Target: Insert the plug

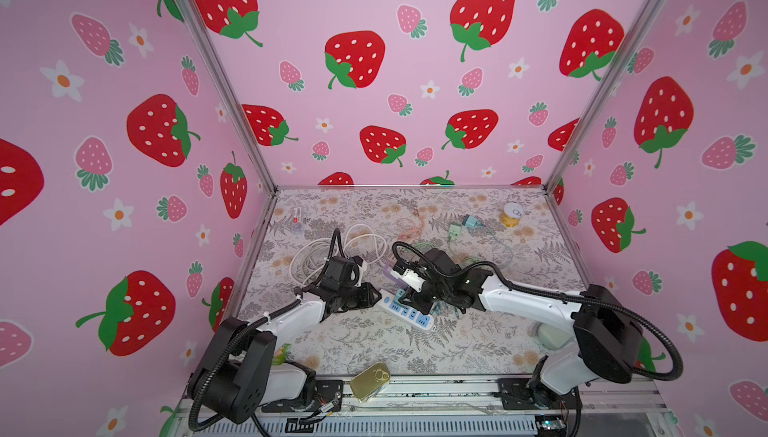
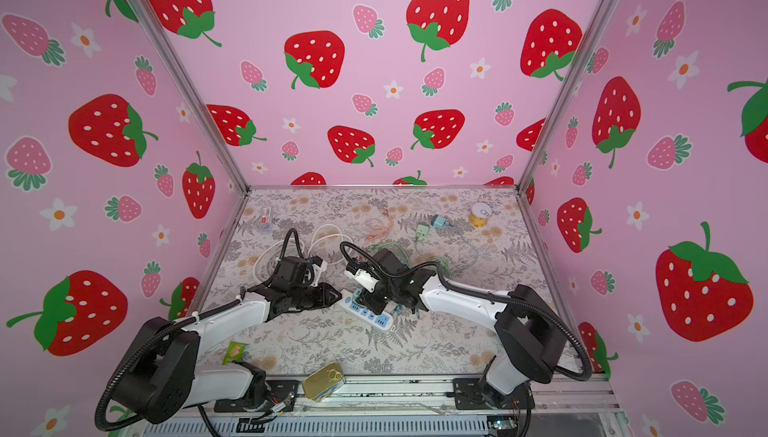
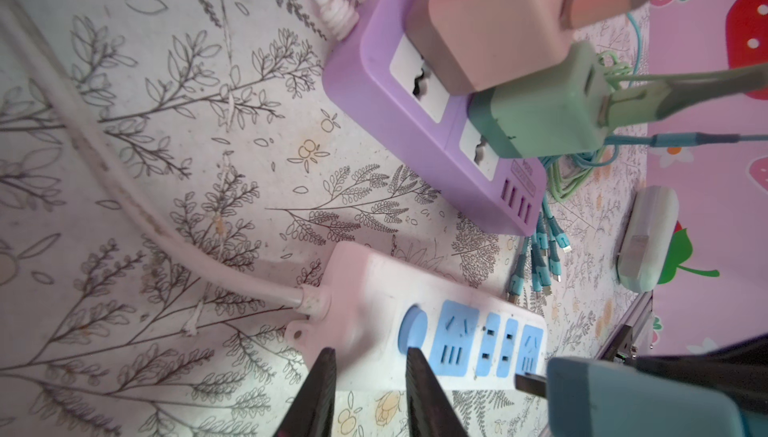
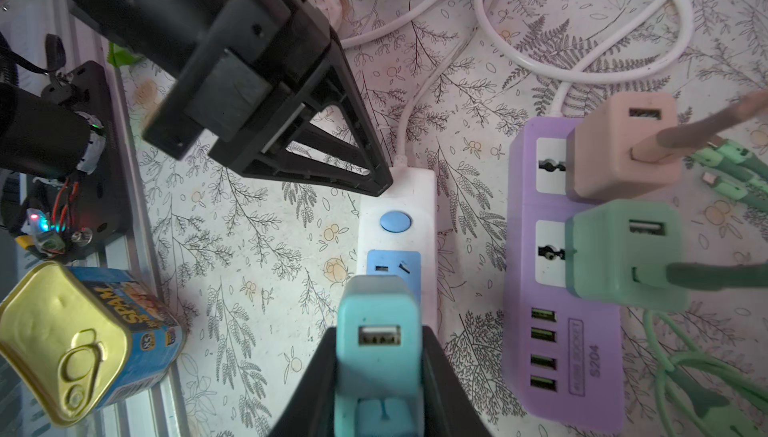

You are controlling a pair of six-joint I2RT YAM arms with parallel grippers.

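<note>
Right gripper point(image 4: 379, 333) was found clamped on the plug point(image 4: 374, 310), a blue USB block pinched by its two sides. The plug was held low over the strip point(image 4: 399, 202) and covered part of the blue socket row. A bare prong could be made out in the left wrist view, so it wasn't pushed in yet.

Left gripper point(image 3: 370, 352) was planted on the strip's left end, fingers set a little apart, tips down by the round blue button point(image 3: 413, 325) where the cord point(image 3: 166, 239) goes in. Nothing was seen pinched between them.

The strip itself was laid about mid-table point(image 1: 498, 331), angled from far left to near right. A purple strip point(image 4: 540, 268) was parked just beside it on the far side, with a pink charger point(image 4: 623, 148) and a green charger point(image 4: 623, 256) plugged into it side by side, cables trailing off to the right.

The cord was looped in a loose pile on the far left, behind the left arm. A can point(image 1: 370, 381) was left at the near edge, tipped on the rail, well apart from all of it.
</note>
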